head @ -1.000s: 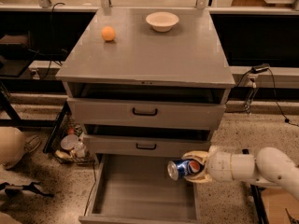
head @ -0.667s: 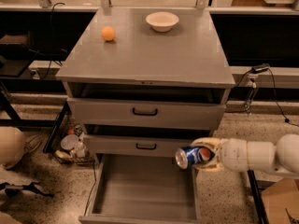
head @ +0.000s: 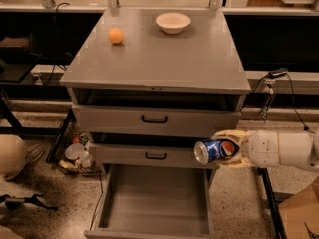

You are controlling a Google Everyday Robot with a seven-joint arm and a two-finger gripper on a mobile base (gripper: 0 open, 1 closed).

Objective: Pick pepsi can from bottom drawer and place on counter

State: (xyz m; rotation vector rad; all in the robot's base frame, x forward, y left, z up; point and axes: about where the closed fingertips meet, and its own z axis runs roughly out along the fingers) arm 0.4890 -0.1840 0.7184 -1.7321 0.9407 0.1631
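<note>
My gripper (head: 227, 149) comes in from the right on a white arm and is shut on the pepsi can (head: 214, 151). The blue can lies on its side in the grip, its silver end pointing left. It hangs in front of the right end of the middle drawer, above the open bottom drawer (head: 154, 200), whose grey floor is bare. The counter (head: 164, 54) lies above and behind the can.
An orange ball (head: 115, 36) and a white bowl (head: 173, 22) sit at the back of the counter. The two upper drawers (head: 154, 119) with black handles stand slightly open. Clutter lies on the floor at the left, cables at the right.
The gripper has lifted the can from just above the bottom drawer up to the level of the middle drawer front and slightly to the right.
</note>
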